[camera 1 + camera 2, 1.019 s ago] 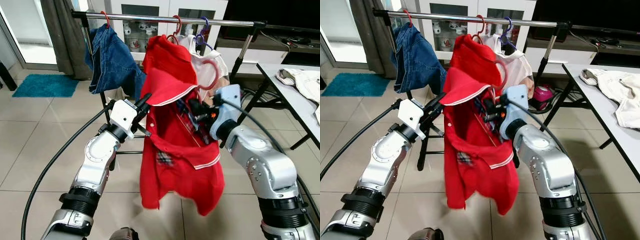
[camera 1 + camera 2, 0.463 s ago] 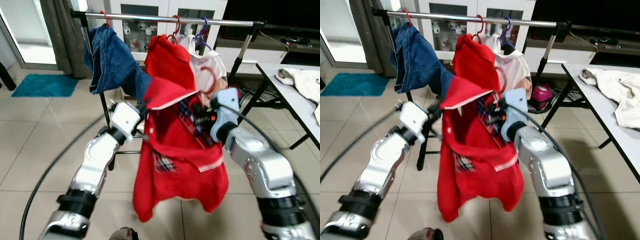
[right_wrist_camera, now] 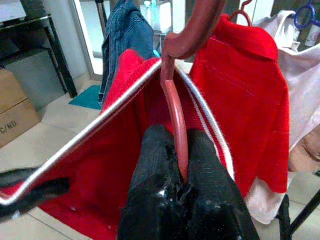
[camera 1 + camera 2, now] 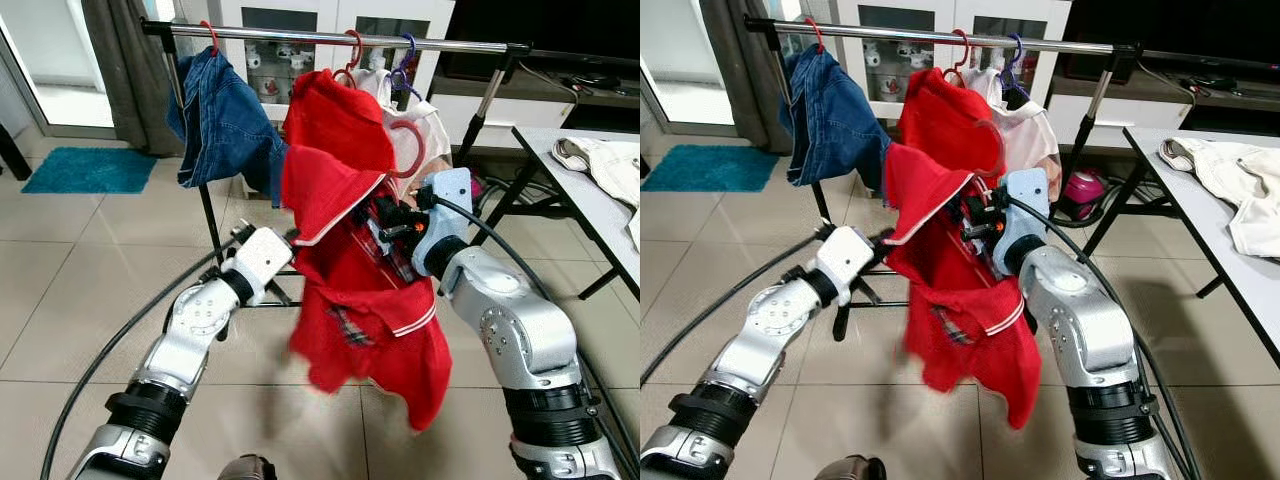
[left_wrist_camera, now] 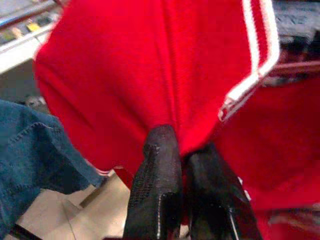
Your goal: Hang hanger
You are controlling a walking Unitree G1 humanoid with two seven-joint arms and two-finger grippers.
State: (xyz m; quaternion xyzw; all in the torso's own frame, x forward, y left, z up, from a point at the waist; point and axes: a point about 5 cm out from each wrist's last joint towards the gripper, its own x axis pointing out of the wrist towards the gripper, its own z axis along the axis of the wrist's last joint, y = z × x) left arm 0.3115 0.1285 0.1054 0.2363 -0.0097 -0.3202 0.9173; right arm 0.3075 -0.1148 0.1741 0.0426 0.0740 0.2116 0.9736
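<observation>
A red polo shirt (image 4: 372, 305) with white trim hangs on a red hanger (image 4: 408, 150), below and in front of the clothes rail (image 4: 330, 38). My right gripper (image 4: 388, 218) is shut on the hanger's stem (image 3: 176, 125), inside the shirt's open collar. My left gripper (image 4: 291, 240) is shut on a fold of the same shirt's red fabric (image 5: 150, 85) at its left side. On the rail itself hang a second red shirt (image 4: 335, 110), a pair of jeans (image 4: 225, 120) and a white shirt (image 4: 430, 125).
A grey table (image 4: 575, 195) with a white garment (image 4: 600, 160) stands at the right. A blue mat (image 4: 90, 170) lies on the tiled floor at the far left. Black cables (image 4: 100, 360) loop beside my left arm. A white cabinet stands behind the rail.
My left gripper has dropped lower with the shirt fabric in it. The shirt has swung and bunched up, its hem higher. My right gripper holds the hanger slightly further left.
</observation>
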